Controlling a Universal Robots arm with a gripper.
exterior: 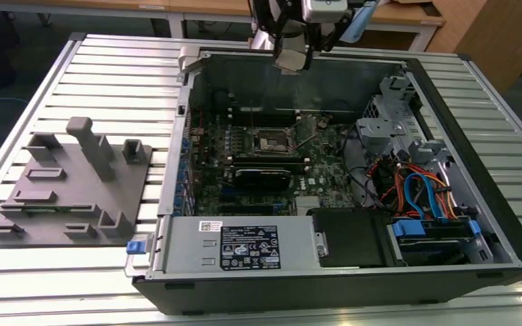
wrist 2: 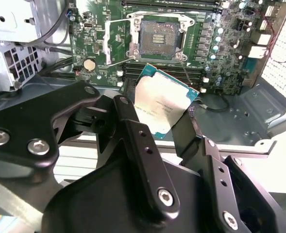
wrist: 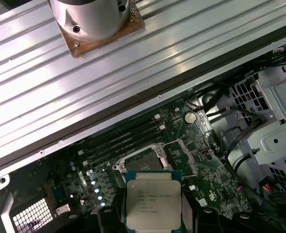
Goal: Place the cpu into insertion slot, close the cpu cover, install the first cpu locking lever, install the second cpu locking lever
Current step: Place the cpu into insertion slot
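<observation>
Grips the cpu by two opposite edges in the gripper, fingers clenched on it, silver top facing both wrist cameras. Hangs tilted over the far wall of the open computer case in the exterior view, high above the green board. Below, apart from the cpu, the insertion slot, bare and dark. Just beside the slot, the cpu cover, swung open. Under the case, a ribbed metal table; on it, toward the exterior view's left, a grey block tray.
</observation>
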